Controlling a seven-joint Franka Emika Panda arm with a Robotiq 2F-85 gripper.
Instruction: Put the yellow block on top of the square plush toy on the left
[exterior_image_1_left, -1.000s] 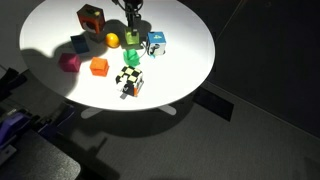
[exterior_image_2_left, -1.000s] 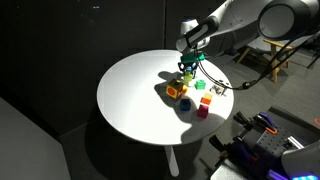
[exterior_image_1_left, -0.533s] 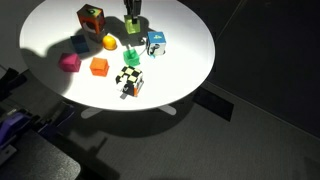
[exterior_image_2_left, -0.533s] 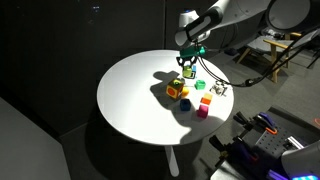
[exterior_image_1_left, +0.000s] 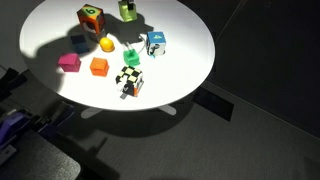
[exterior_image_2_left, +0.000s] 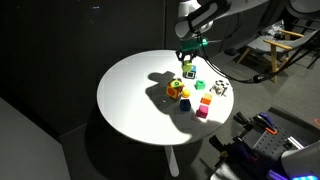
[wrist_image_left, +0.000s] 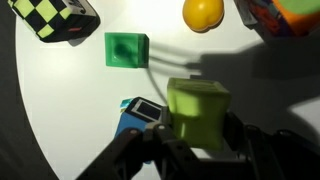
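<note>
Yellow block (wrist_image_left: 197, 110) hangs pinched in the hand (wrist_image_left: 200, 132) above the worktop (exterior_image_1_left: 185, 60); the square plush toy (wrist_image_left: 272, 16) lies toward the wrist view's upper right.

Round white table (exterior_image_1_left: 190, 50) with square plush toy (exterior_image_1_left: 90, 16), checkered cube (exterior_image_1_left: 131, 80), blue-and-white cube (exterior_image_1_left: 156, 43), green block (exterior_image_1_left: 132, 55).

Yellow block (wrist_image_left: 198, 112) higher, nearer the square plush toy (exterior_image_1_left: 90, 17).
</note>
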